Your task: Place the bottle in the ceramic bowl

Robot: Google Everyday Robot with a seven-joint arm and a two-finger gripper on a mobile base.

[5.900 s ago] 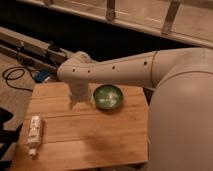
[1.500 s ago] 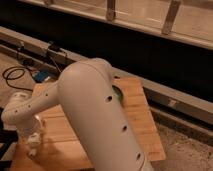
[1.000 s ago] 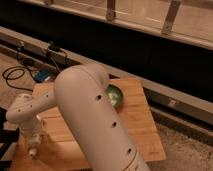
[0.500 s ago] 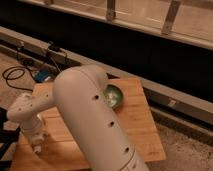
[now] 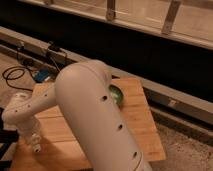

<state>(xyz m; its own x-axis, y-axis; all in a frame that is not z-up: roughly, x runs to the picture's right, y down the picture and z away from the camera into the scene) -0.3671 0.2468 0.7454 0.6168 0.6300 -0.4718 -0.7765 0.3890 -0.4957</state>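
Observation:
My gripper [image 5: 31, 141] is down at the front left of the wooden table [image 5: 141, 129], at the end of my white arm, which reaches across the board. It is shut on the bottle [image 5: 36, 148]. Only a small whitish end of the bottle shows just below the fingers; the rest is hidden by the wrist. The ceramic bowl [image 5: 118, 95] is glossy green and stands near the table's far edge. My big white upper arm covers its left half. The bowl lies well to the right of the gripper and farther back.
Black cables [image 5: 14, 75] and a small blue box [image 5: 42, 76] lie on the floor beyond the table's left end. A metal rail [image 5: 167, 97] and a dark wall run behind the table. Gravelly floor [image 5: 192, 150] lies to the right.
The gripper has settled lower over the bottle at the table's front left and its fingers have shut on it. The bowl has not moved.

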